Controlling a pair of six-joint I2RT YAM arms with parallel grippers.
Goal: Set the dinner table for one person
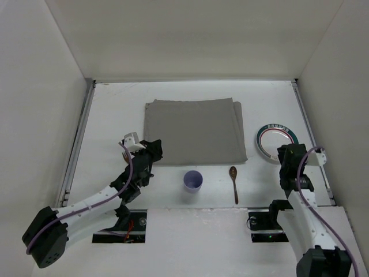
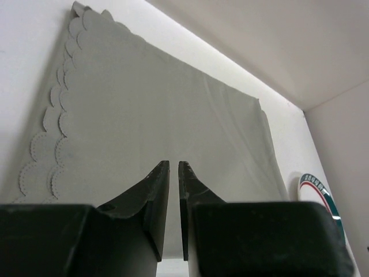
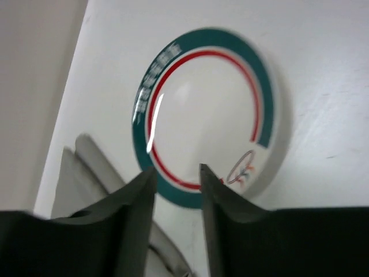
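The white dinner table [image 1: 115,109] holds a grey cloth mat [image 1: 196,130] at its middle. A white plate with a green and red rim [image 1: 278,141] lies to the right of the mat. A lilac cup [image 1: 193,181] and a brown wooden spoon [image 1: 233,182] stand in front of the mat. My left gripper [image 1: 153,149] is at the mat's near left corner, its jaws almost together and empty [image 2: 174,164]. My right gripper [image 1: 286,154] hovers at the plate's near edge, jaws open and empty [image 3: 177,168], with the plate [image 3: 202,98] just beyond them.
A small brown utensil [image 1: 123,156] lies by the left arm, partly hidden. Metal rails [image 1: 78,144] run along both side edges, with white walls around. The plate also shows in the left wrist view [image 2: 320,190] past the mat [image 2: 155,109].
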